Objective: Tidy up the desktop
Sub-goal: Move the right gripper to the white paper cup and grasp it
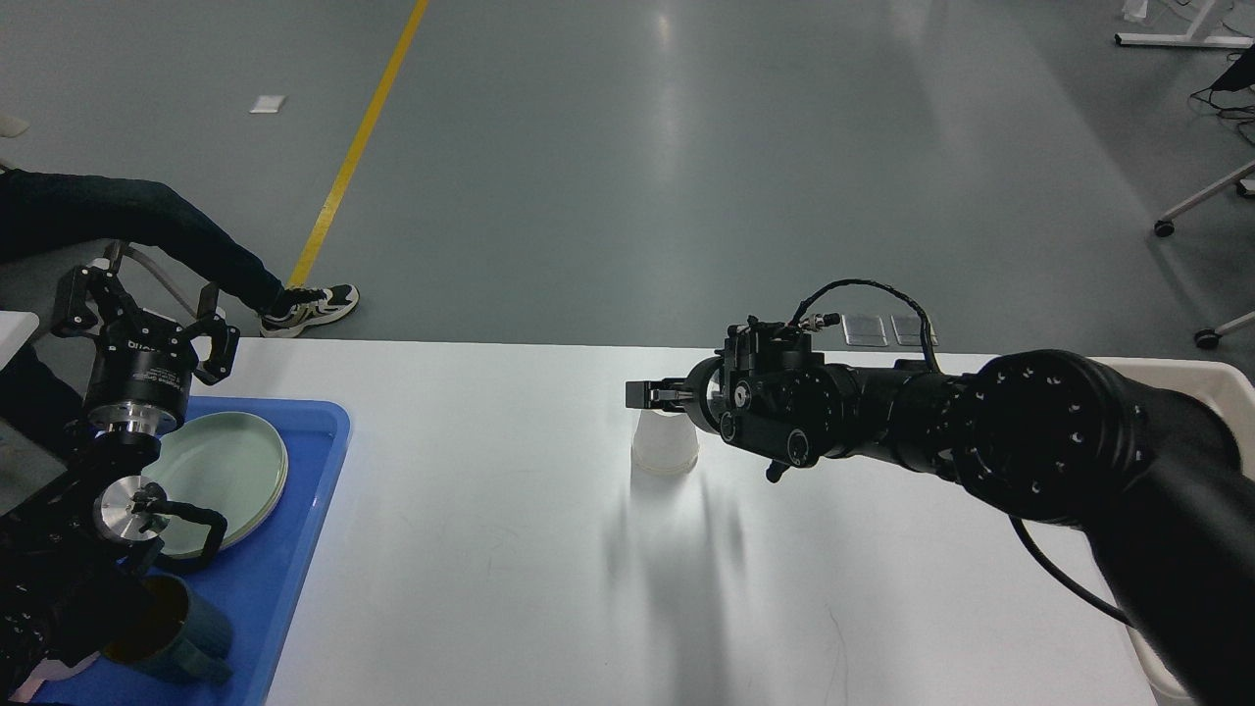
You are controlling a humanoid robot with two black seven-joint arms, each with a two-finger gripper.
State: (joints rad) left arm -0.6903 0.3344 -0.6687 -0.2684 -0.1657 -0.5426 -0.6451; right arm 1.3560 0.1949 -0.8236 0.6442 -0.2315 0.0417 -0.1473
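Observation:
The white desktop (510, 588) fills the lower part of the head view. A white cup (665, 449) stands upside down on it, near the far middle. My right gripper (647, 394) reaches in from the right and sits level at the top of the cup. Its fingers are seen side-on as one dark bar, so I cannot tell whether they are open or whether they touch the cup. My left gripper (145, 312) is open and empty, held above the far left corner of the blue tray (294, 549).
The blue tray at the left holds stacked pale green plates (230, 471) and a dark teal mug (181, 637). A beige bin (1221, 378) stands at the table's right edge, mostly hidden behind my right arm. A seated person's leg and shoe (312, 304) are beyond the far left corner.

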